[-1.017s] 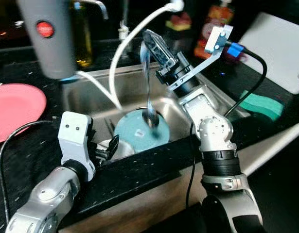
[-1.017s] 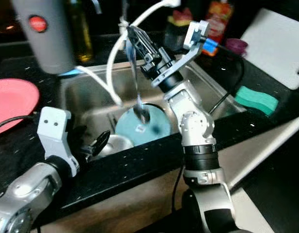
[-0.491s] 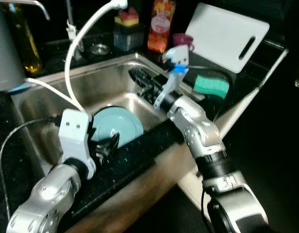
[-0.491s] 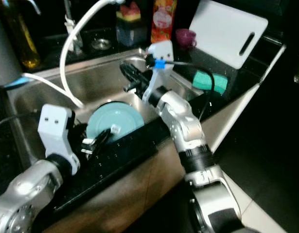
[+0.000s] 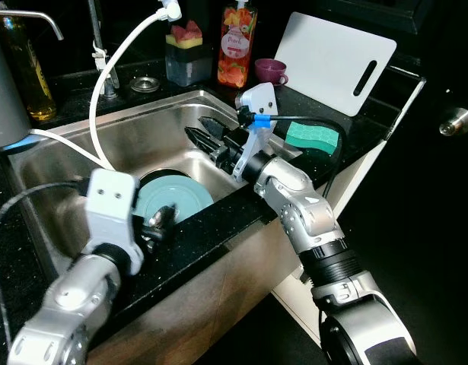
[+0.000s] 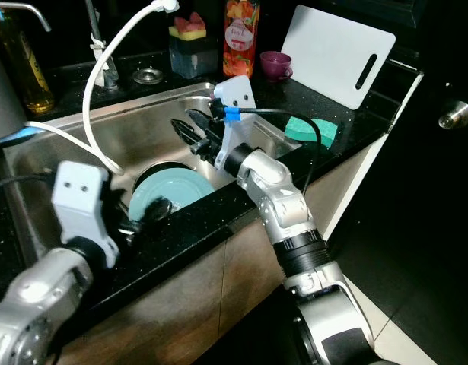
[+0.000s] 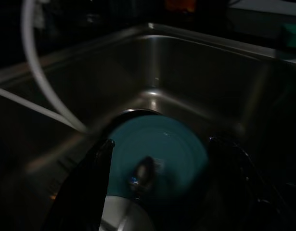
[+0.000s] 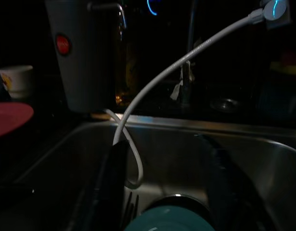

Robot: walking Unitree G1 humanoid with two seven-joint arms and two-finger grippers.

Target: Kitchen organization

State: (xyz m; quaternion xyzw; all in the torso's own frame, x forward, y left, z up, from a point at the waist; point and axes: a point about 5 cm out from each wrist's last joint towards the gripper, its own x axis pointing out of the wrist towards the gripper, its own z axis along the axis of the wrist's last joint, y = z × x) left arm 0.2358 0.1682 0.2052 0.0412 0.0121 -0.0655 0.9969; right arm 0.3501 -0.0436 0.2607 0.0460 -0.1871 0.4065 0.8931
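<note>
Right gripper (image 5: 205, 142) spread, empty, above sink (image 5: 142, 125). Left gripper (image 5: 159, 223) spread at sink's near edge, over teal plate (image 5: 180, 196); spoon (image 7: 142, 173) on plate.

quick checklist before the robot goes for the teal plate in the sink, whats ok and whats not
1. Teal plate lies in the sink, within view: ok.
2. Left gripper hovers over the plate, fingers open and holding nothing: ok.
3. Right gripper is above the sink, fingers apart in its wrist view, nothing between them: ok.
4. A spoon lies on the plate, right under the left gripper; it may slip when the plate is lifted: not ok.
5. White hose loops down into the sink near the plate and could snag an arm: not ok.
6. Whether the plate is wet or slippery: cannot tell.
</note>
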